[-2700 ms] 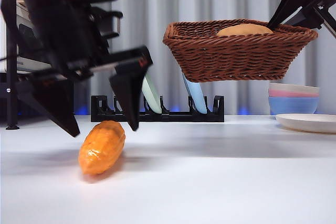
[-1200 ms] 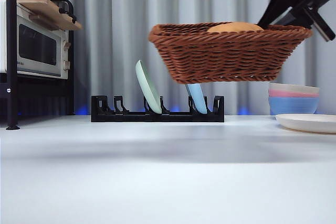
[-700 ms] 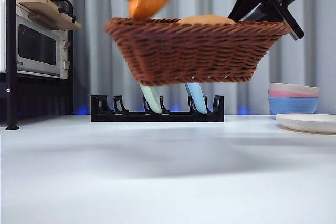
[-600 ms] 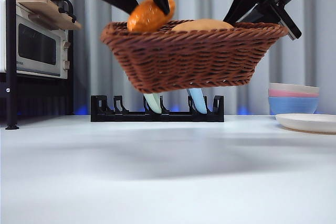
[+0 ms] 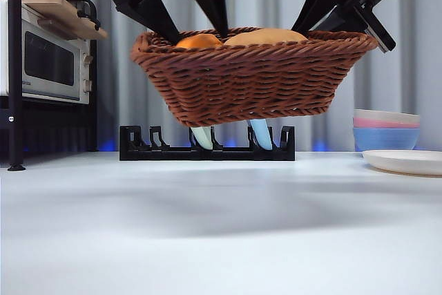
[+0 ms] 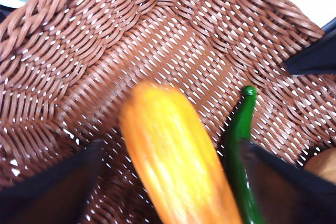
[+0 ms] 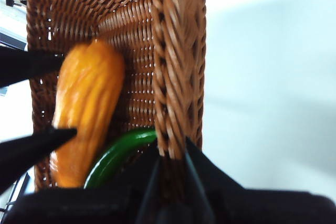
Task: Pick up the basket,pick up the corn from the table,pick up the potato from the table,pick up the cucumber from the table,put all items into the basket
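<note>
While aloft: one basket hangs above the white table
Contents: one corn, one cucumber, one potato
Room: grey curtain; two plates in a black rack
Left tool: spread wide, empty; corn between its tips
Right tool: clamped on basket rim

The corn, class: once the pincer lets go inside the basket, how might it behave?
The corn looks glossy though ridged and bumpy, so probably slippery. Its rounded, tapering shape suggests it could roll toward the cucumber. The basket hangs in the air, so its flared woven walls should likely contain it.
</note>
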`<control>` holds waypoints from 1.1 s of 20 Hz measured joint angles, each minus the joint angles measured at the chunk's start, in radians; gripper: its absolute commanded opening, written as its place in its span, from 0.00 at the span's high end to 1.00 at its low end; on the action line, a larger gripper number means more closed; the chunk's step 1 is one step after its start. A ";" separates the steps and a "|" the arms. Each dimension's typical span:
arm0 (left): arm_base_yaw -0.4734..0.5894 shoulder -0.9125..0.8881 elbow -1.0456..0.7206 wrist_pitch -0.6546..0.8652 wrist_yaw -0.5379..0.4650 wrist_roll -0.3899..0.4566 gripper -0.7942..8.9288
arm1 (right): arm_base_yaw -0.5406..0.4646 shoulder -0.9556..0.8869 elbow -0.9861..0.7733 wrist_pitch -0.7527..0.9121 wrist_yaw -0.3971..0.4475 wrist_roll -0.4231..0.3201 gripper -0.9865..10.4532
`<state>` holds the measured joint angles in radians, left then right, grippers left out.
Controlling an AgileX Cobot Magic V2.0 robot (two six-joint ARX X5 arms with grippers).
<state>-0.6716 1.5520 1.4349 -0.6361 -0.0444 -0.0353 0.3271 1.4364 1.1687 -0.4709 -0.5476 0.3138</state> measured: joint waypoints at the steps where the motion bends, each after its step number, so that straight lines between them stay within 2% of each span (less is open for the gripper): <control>1: 0.000 0.000 0.003 0.000 0.000 -0.002 0.30 | 0.000 0.000 0.000 0.000 0.021 0.000 0.93; 3: 0.000 -0.008 0.013 0.000 -0.001 -0.007 0.30 | 0.000 0.000 0.000 0.000 0.070 0.000 0.93; 6: 0.000 -0.038 0.068 -0.019 -0.001 -0.010 0.30 | 0.000 0.015 0.000 0.006 0.092 0.012 0.93; 11: 0.000 -0.123 0.211 -0.074 -0.002 -0.010 0.30 | 0.000 0.172 0.000 0.043 0.097 0.086 0.93; 17: 0.000 -0.195 0.227 -0.103 -0.010 -0.008 0.30 | 0.000 0.308 0.000 0.070 0.099 0.173 0.93; 19: 0.000 -0.198 0.227 -0.117 -0.025 0.000 0.30 | 0.000 0.315 0.000 0.067 0.126 0.177 0.81; 22: 0.000 -0.198 0.227 -0.156 -0.032 0.019 0.30 | 0.001 0.315 0.000 0.040 0.210 0.181 0.51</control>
<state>-0.6716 1.3540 1.6623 -0.7921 -0.0765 -0.0166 0.3279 1.7515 1.1687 -0.4313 -0.3378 0.4946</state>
